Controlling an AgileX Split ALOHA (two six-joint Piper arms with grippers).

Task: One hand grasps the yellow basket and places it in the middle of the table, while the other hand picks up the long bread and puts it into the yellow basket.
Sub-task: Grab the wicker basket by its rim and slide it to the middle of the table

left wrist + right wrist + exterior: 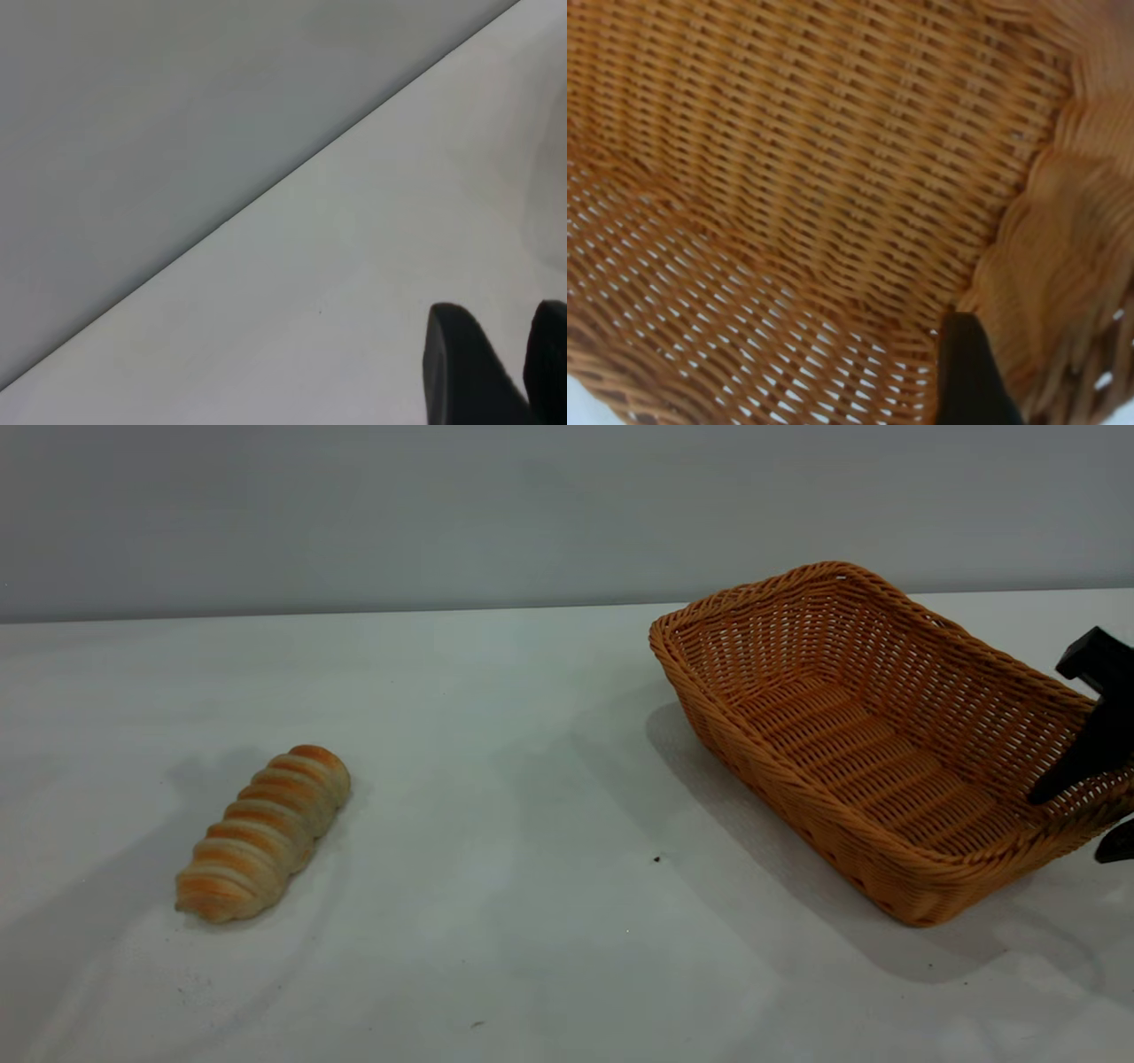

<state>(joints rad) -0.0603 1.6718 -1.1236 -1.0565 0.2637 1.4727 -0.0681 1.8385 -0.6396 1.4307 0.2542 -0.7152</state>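
Observation:
The yellow basket [797, 802] stands at the right of the table [532, 779], flat on the surface. My right gripper [1072, 825] is part open at the basket's right rim, one finger inside and one outside. The right wrist view shows the inner finger [970, 376] against the woven wall [833, 159]; the other finger is hidden behind the wall. The long bread [266, 833] lies on the table at the left, far from the basket. My left gripper [500, 305] is out of the exterior view; its wrist view shows it open and empty above bare table.
The table's far edge meets a grey wall [532, 514]. A few tiny dark specks [656, 858] lie on the white surface between the bread and the basket.

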